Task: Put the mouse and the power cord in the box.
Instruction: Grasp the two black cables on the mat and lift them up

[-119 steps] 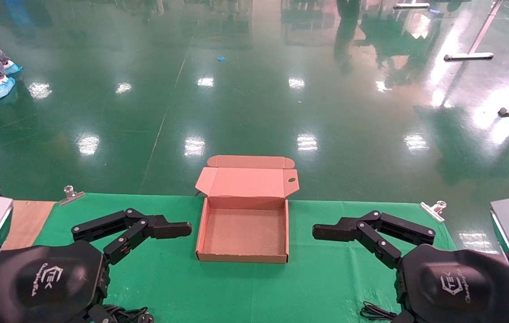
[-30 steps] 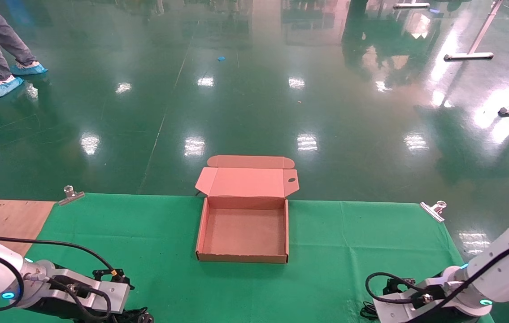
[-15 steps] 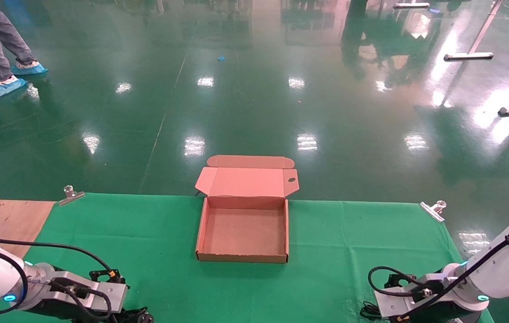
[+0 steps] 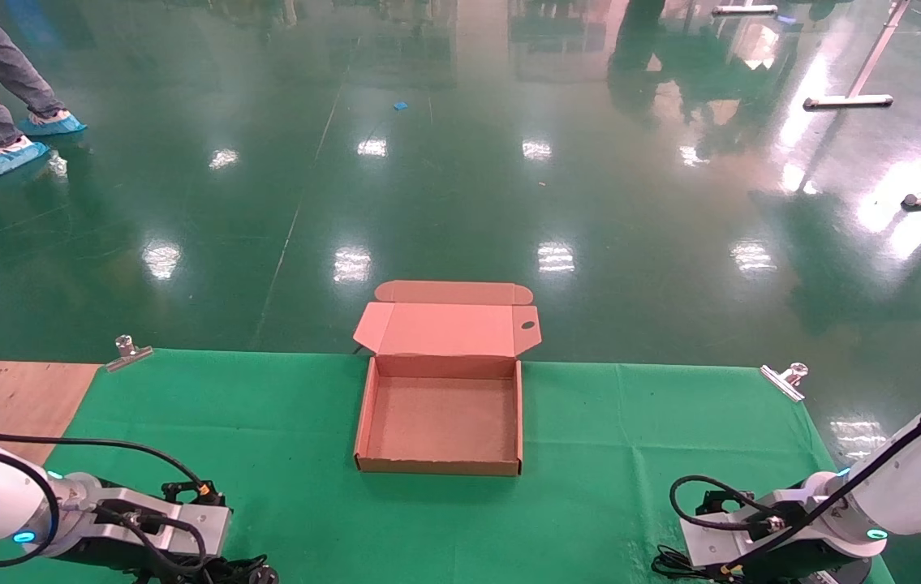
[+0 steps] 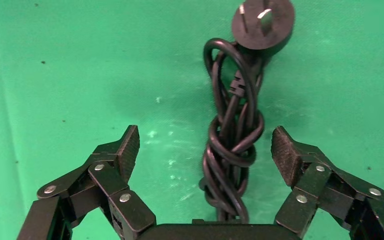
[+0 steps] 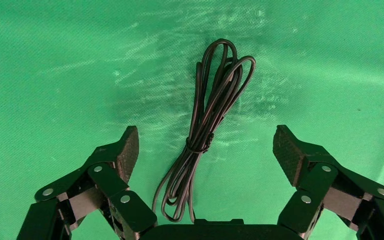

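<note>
I can read no text, label, brand, number or sign anywhere in my views. The box is plain brown cardboard, unprinted. The power cord and its plug carry no legible marking, and the mouse cable bears none either.

A black power cord lies on plain green cloth; the box is brown cardboard.
</note>
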